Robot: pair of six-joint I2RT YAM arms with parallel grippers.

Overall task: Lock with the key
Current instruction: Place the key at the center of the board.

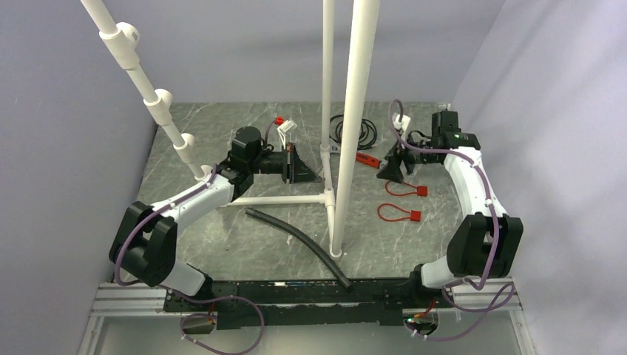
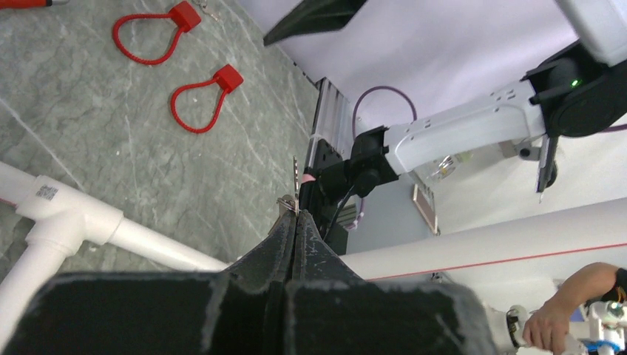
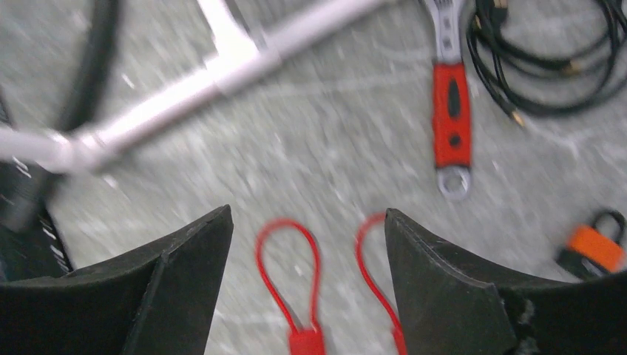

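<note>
Left gripper (image 2: 296, 222) is pinched together on a small thin metal key (image 2: 296, 194) at its tips. Right gripper (image 3: 307, 222) is spread wide, holding nothing, above two red cable loops (image 3: 307, 342). A small orange-and-black padlock (image 3: 591, 250) lies farther out on the grey marble tabletop (image 3: 333, 163).

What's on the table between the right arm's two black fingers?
Two red cable loops lie side by side between those open fingers, shown in the right wrist view.

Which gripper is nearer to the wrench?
Right. The right gripper hovers just beside the wrench; the left gripper is farther, on the other side of the white pipe.
</note>
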